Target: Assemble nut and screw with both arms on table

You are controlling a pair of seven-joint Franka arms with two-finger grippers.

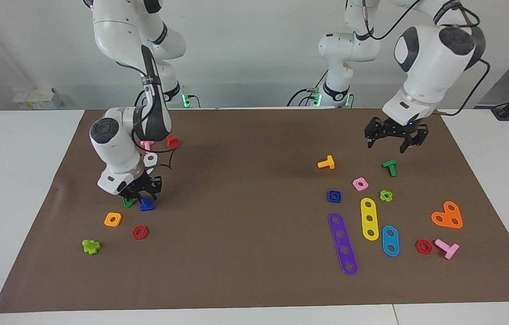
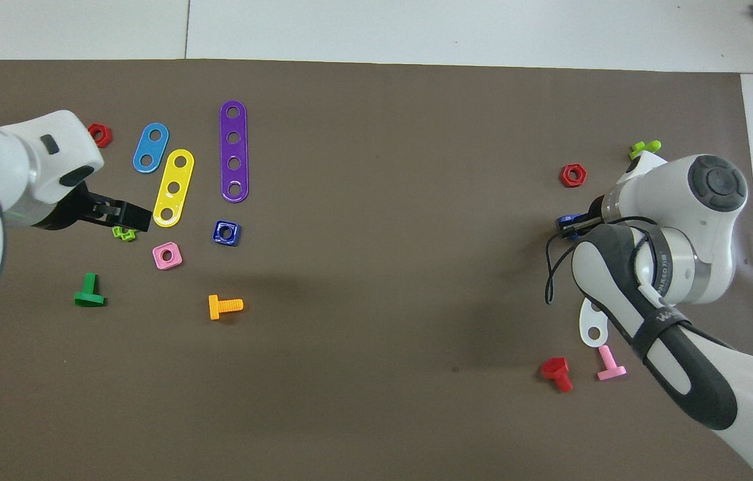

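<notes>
Right gripper [image 1: 139,193] is sitting low at the lower left of the facing view, right on the blue screw [image 1: 147,205]; can't tell if its fingers are actually clamping it yet. That screw is looking light, stiff and a bit slick, so grabbing across the flat head seems safest. Left gripper [image 1: 395,137] is hanging with fingers spread wide at the upper right, well apart from the blue nut [image 1: 334,196] lying flat mid-right on the worktop [image 1: 245,253].

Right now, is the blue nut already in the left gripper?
No. The blue nut lies on the brown sheet beside the pink nut, while the left gripper hangs above the lime-green nut.
</notes>
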